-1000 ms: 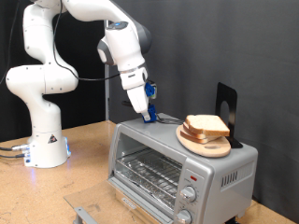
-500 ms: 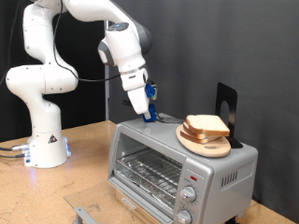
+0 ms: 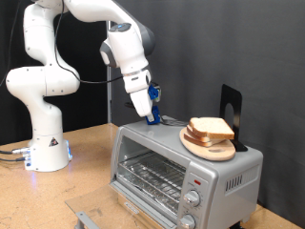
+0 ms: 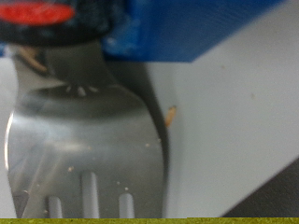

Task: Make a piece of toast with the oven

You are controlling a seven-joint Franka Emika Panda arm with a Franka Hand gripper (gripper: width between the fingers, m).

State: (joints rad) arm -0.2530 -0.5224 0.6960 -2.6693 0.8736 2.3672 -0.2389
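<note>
We see the gripper point(image 3: 152, 119) low on the oven point(image 3: 181, 162) roof, with a metal spatula point(image 4: 89, 140) close under the fingers in the wrist view. The jaws are closed on it. The stack of bread slices rests on a wooden plate point(image 3: 205, 146) at about three o'clock from the gripper, near but apart. We judge the tool pickup is in hand; a firm hold on the handle matters now.
</note>
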